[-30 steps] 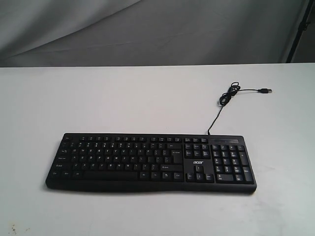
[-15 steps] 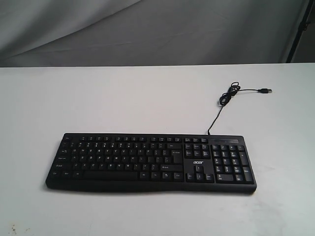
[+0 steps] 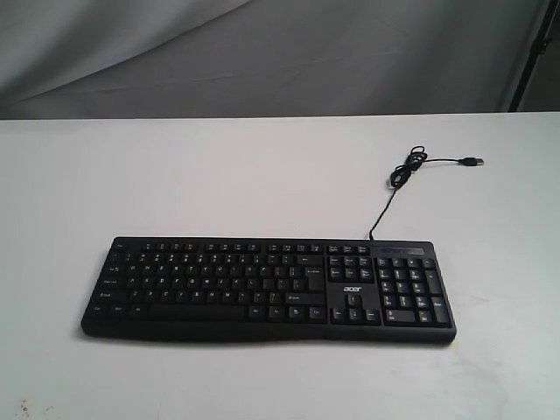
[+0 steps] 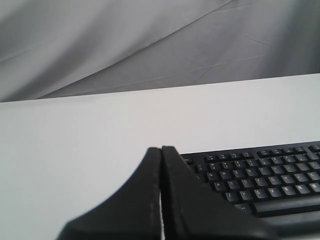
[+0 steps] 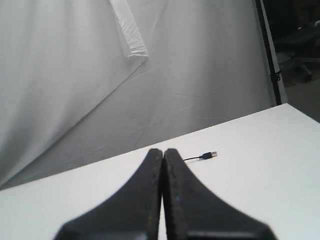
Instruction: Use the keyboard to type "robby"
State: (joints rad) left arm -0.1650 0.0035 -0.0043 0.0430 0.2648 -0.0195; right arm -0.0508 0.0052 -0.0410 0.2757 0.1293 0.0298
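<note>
The black keyboard (image 3: pixel 268 289) with white legends and an "acer" logo lies flat on the white table, number pad at its right end. Its thin cable (image 3: pixel 390 197) runs back to a small coil and a loose USB plug (image 3: pixel 473 162). Neither arm appears in the exterior view. In the left wrist view my left gripper (image 4: pixel 161 149) is shut with nothing in it, hovering near the keyboard's (image 4: pixel 260 180) left end. In the right wrist view my right gripper (image 5: pixel 163 150) is shut and empty, with the USB plug (image 5: pixel 210 155) beyond it.
The white table (image 3: pixel 219 175) stretches around the keyboard. A grey cloth backdrop (image 3: pixel 262 52) hangs behind its far edge. A dark stand pole (image 3: pixel 529 52) rises at the back right.
</note>
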